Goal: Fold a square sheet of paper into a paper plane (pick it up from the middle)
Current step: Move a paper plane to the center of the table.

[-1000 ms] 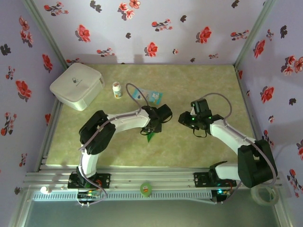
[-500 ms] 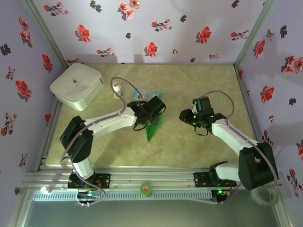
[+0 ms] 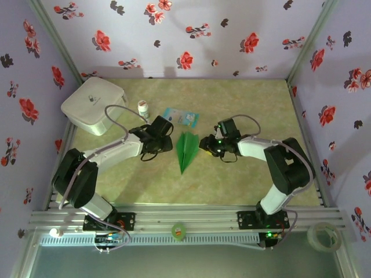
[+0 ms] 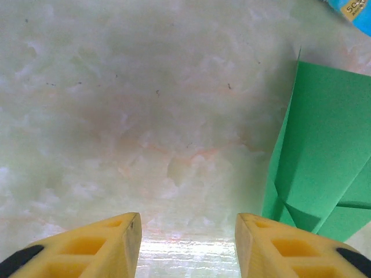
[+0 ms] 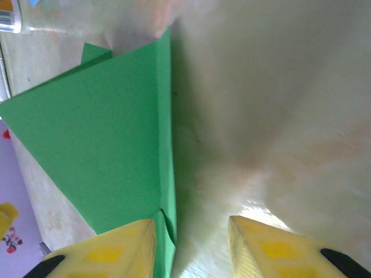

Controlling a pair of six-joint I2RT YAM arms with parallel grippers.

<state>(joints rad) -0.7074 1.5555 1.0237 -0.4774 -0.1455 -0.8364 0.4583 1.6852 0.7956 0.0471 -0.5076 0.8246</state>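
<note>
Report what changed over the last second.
The left gripper drew back leftward off the paper plane, leaving it lying free on the table. The right gripper slid left up to the plane's right edge. White box, bottle and blue packet stayed put.

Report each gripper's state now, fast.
Left gripper: open, holding nothing, with the paper plane off to one side.
Right gripper: open, holding nothing, with the paper plane's edge beside one finger.

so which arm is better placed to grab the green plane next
Probably the right. The right gripper stands open at the paper plane, whose folded edge reaches just inside the gap. The left gripper is open over bare table, with the plane off to one side.
</note>
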